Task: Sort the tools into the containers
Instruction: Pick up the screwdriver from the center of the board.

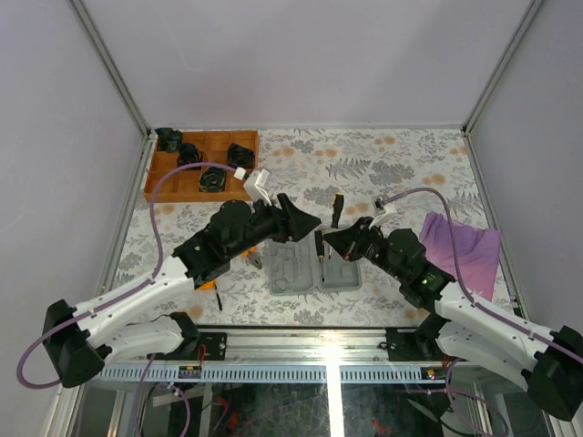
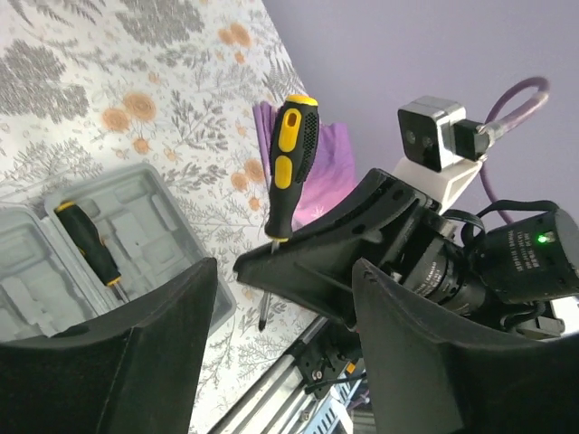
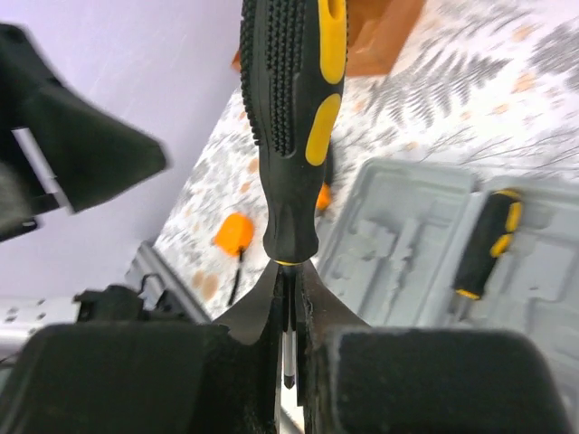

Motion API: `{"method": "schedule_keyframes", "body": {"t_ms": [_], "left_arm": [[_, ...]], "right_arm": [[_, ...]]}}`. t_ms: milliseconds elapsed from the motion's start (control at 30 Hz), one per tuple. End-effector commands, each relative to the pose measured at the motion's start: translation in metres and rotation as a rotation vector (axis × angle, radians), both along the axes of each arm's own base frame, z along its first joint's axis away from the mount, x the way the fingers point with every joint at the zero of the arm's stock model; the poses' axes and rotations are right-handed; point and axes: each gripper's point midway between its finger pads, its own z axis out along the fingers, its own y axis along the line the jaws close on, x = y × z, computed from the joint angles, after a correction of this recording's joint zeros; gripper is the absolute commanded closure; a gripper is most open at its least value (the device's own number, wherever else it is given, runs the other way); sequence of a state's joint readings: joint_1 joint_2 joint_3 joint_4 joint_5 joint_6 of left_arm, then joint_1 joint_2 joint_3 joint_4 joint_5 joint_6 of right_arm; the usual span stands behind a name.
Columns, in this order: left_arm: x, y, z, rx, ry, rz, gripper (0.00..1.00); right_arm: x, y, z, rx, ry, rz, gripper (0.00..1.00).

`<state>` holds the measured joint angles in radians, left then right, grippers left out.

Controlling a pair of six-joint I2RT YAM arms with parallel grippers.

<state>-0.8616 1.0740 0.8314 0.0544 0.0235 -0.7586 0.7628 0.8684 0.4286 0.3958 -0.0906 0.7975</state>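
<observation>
My right gripper (image 3: 291, 312) is shut on the metal shaft of a black-and-yellow screwdriver (image 3: 289, 127), which stands handle up above the open grey case (image 3: 407, 231). In the top view this screwdriver (image 1: 337, 211) sits at the right gripper's tip, over the case (image 1: 296, 273). My left gripper (image 2: 282, 298) is open, its fingers (image 2: 136, 362) just short of the right gripper's tip, holding nothing. A second screwdriver (image 2: 88, 242) lies in a recess of the case (image 2: 145, 203). A pair of orange-handled pliers lies on the table left of the case.
An orange divided tray (image 1: 200, 164) with several black items stands at the back left. A purple cloth (image 1: 460, 250) lies right of the case. An orange-handled tool (image 1: 253, 259) shows partly under the left arm. The metal frame rail (image 1: 319, 341) runs along the near edge.
</observation>
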Motion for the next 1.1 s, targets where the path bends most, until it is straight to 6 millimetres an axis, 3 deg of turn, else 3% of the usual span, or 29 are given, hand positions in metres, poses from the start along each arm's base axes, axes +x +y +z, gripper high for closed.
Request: {"method": "schedule_keyframes", "body": {"t_ms": [0,167,233,500,700,1067], "left_arm": [[0.001,0.024,0.037,0.029,-0.101,0.070,0.37],[-0.009,0.047,0.047,0.060,-0.113,0.100,0.30],[-0.014,0.054,0.050,0.057,-0.117,0.107,0.27],[-0.033,0.059,0.055,0.124,-0.130,0.016,0.16],[-0.042,0.051,0.024,0.255,-0.073,-0.093,0.12],[-0.070,0.018,-0.034,0.363,0.051,-0.319,0.25]], "right_arm": [[0.026,-0.031,0.036,-0.088,-0.242,-0.164,1.00],[0.011,-0.032,0.060,-0.221,-0.660,-0.045,1.00],[-0.005,-0.023,0.066,-0.268,-0.850,0.070,1.00],[-0.039,0.006,0.040,-0.564,-1.289,0.552,1.00],[-0.050,0.007,0.009,-0.751,-1.528,0.852,1.00],[-0.020,-0.002,0.009,-1.013,-1.640,0.890,1.00]]}}
